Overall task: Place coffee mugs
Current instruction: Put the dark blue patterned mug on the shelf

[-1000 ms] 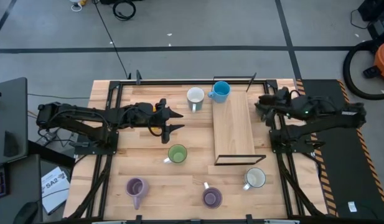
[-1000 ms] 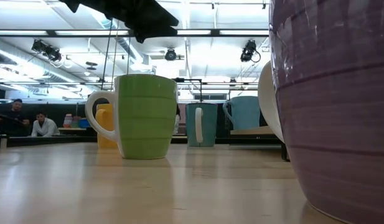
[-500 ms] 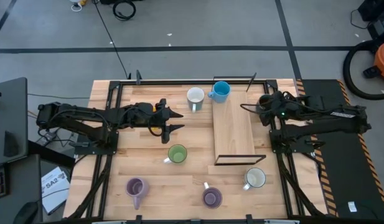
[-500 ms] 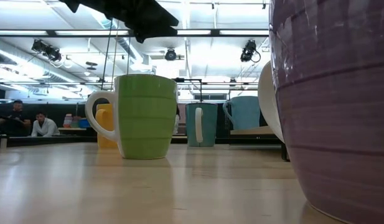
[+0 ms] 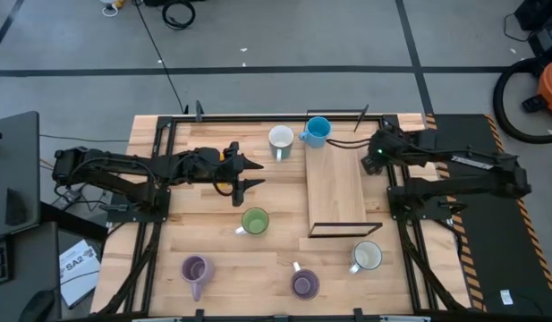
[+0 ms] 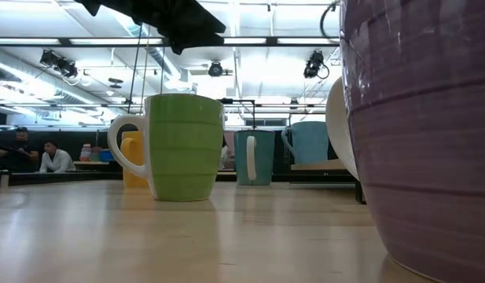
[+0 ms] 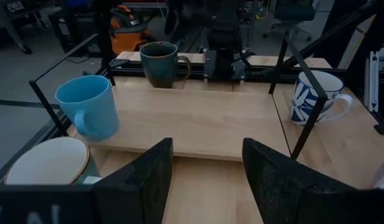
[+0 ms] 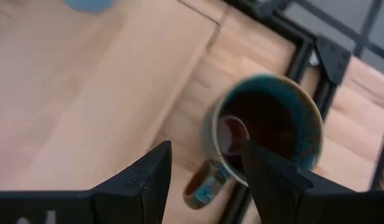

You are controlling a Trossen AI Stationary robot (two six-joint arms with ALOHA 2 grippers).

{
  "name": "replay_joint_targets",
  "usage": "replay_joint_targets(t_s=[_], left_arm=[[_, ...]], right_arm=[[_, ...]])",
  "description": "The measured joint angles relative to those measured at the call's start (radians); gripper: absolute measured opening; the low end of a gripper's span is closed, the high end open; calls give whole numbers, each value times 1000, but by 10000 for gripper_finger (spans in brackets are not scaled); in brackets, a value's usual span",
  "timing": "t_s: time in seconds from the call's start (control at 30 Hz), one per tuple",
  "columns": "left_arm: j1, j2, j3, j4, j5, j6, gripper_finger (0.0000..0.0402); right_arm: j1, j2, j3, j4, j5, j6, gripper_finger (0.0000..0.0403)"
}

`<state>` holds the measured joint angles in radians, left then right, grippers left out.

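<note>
Over the dark brown mug [image 8: 266,134], right claw [image 8: 204,180] is part open; I'd center on the rim before dropping, left claw [image 7: 207,171] open too

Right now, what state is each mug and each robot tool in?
Left tool: open, empty.
Right tool: open, above dark mug.
Dark mug: upright, not gripped.
Blue mug: upright on raised board.
Teal mug: upright.
Green mug: upright.
White mug: upright.
Purple mug nearer left arm: upright.
Other purple mug: upright.
</note>
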<state>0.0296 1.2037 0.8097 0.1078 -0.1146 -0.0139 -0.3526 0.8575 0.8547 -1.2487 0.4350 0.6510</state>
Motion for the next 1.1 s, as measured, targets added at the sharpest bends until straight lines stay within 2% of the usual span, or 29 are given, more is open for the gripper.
replay_joint_targets(t_s=[0.2,0.57,0.8,1.1], left_arm=[[0,0,0,0,0,0,201],[0,0,0,0,0,1,201],[0,0,0,1,0,1,201],[0,0,0,1,0,1,201]], right_arm=[[-82,55,0,-4,-44,-37,201],[-181,142,-1,2,-39,-114,201],[-201,202,-57,100,-115,-166,201],[-230,235,-59,105,-91,-201,194]])
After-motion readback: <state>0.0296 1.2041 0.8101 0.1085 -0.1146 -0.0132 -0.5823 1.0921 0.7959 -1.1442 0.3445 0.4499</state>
